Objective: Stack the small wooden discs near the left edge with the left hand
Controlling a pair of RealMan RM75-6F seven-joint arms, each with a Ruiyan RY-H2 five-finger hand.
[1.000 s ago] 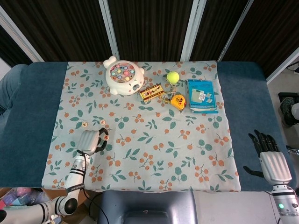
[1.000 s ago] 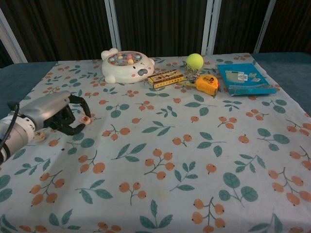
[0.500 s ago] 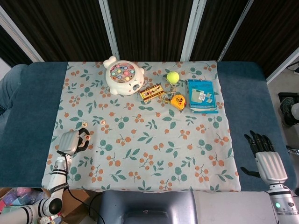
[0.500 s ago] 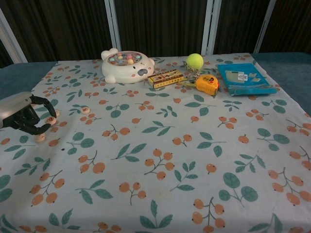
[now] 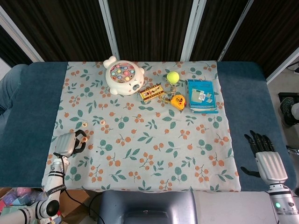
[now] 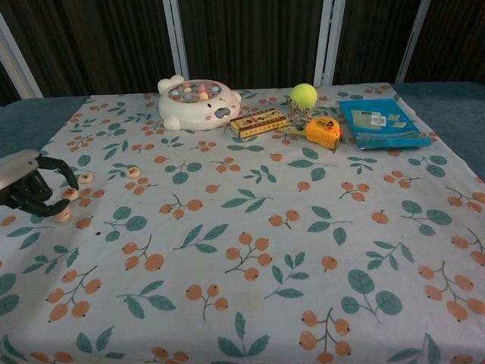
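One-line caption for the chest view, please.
Left hand holds a small wooden disc over another disc near the floral tablecloth's left edge.

Head view overhead, chest view low, oblique — same table (image 5: 28, 116).

We see the grey left hand (image 6: 26, 184) cut by the chest view's left edge; its curled fingers partly hide a small wooden disc (image 6: 62, 215).

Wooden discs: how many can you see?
4 discs. Two lie loose on the cloth, one is pinched by the left hand, one lies just below it. Others may be hidden.
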